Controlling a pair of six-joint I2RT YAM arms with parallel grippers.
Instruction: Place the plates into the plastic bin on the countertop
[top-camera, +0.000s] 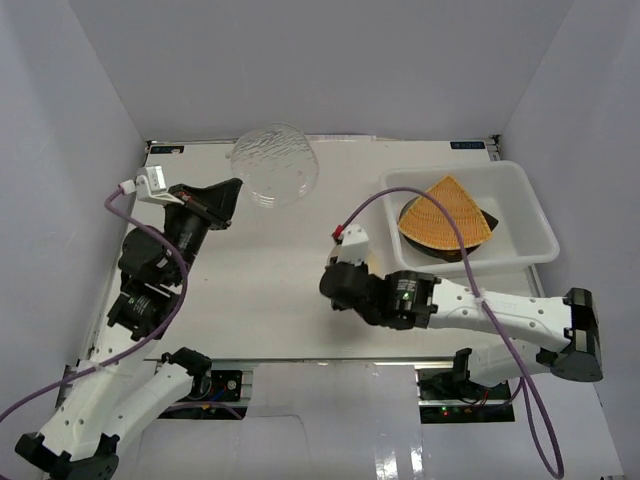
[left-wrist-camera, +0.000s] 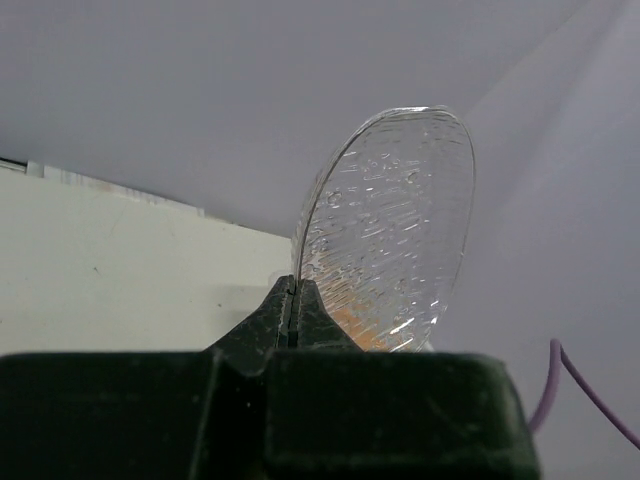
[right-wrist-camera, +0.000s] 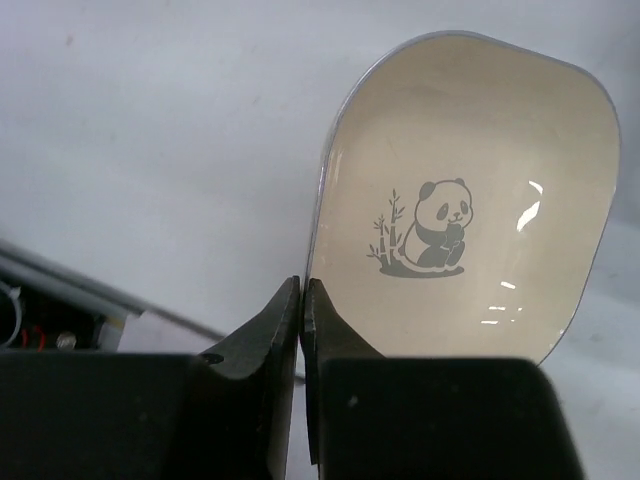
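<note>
The fan-shaped plate (top-camera: 447, 210) lies inside the right-hand bin (top-camera: 522, 198).

Left arm (top-camera: 150, 262) reaching forward, jaws clamped, right arm (top-camera: 485, 310) folded inward, jaws clamped.

glass plate (left-wrist-camera: 395, 230): clear, textured | cream dish (right-wrist-camera: 470, 200): glossy | fan plate (top-camera: 447, 212): woven

Clear glass plate (top-camera: 275, 163), round and ridged, is tilted up off the countertop (top-camera: 270, 300) at eleven o'clock, pinched at its rim. Cream dish (right-wrist-camera: 470, 200) with a panda print is held up by the right gripper near centre. Plastic bin (top-camera: 520, 200) at two o'clock holds the orange woven fan plate (top-camera: 447, 212) atop a dark plate (top-camera: 452, 252).
</note>
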